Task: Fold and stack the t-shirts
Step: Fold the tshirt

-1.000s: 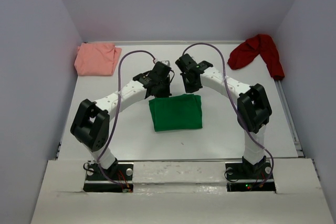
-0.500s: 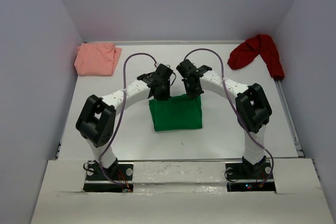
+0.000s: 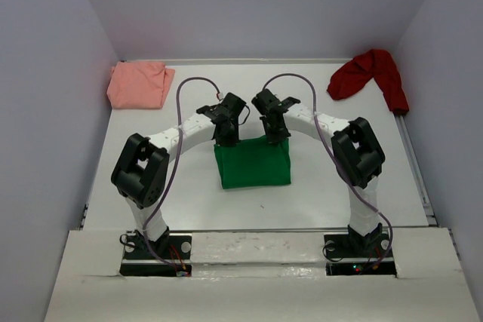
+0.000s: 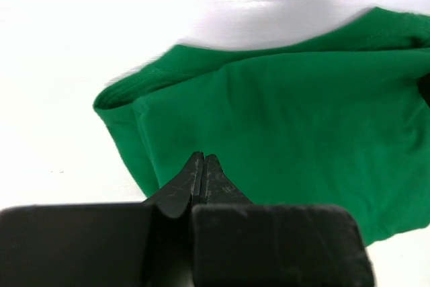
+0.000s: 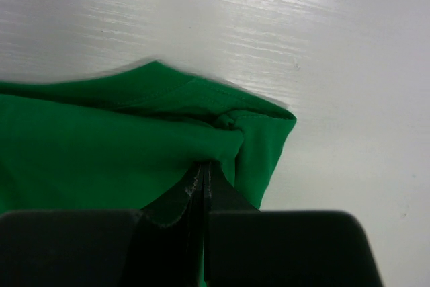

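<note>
Green t-shirt lay folded mid-table from above, left hand and right hand at its far edge; the left wrist view showed closed fingers, tips just over the cloth, the right wrist view likewise at a puckered corner, probably to flatten the fold.

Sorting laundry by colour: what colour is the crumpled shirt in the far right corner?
The shirt is dark red; the top view shows it best.

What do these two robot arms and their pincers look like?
The left arm and right arm match: white tube-like links between chunky black joints, each on a black base plate. A thin purple cable runs along each from base to wrist. The left gripper and right gripper are black, each with two flat fingers narrowing to thin tips.
</note>
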### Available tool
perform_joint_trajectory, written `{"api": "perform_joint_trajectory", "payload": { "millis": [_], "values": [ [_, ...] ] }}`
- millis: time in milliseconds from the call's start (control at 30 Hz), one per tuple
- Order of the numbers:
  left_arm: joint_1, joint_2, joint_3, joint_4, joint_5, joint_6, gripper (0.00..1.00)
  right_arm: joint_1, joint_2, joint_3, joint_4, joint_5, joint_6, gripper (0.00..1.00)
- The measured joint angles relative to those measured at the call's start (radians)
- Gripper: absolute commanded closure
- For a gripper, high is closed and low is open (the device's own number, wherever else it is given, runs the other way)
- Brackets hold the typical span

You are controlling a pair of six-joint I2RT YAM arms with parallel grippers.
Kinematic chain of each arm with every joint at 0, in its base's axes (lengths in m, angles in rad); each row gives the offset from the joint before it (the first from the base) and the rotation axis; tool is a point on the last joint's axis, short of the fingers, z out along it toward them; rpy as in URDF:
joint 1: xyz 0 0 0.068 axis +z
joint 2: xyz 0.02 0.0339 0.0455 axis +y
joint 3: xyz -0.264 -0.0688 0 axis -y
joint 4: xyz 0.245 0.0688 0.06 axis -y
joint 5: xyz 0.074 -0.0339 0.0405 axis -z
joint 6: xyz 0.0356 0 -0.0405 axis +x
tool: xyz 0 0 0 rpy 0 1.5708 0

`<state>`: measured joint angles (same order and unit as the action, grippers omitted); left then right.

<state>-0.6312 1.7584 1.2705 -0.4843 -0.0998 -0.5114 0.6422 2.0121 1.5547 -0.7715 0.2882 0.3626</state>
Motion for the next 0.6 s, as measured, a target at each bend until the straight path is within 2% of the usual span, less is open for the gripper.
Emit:
{"api": "perform_joint_trajectory", "payload": {
  "millis": [167, 600],
  "values": [
    [0.017, 0.0, -0.024, 0.0, -0.012, -0.002, 1.0, 0.0, 0.063, 0.004, 0.015, -0.009, 0.0, 1.0],
    [0.08, 0.021, -0.081, 0.042, -0.004, -0.002, 1.0, -0.006, 0.064, 0.01, 0.017, -0.012, -0.001, 1.0]
  ]
}}
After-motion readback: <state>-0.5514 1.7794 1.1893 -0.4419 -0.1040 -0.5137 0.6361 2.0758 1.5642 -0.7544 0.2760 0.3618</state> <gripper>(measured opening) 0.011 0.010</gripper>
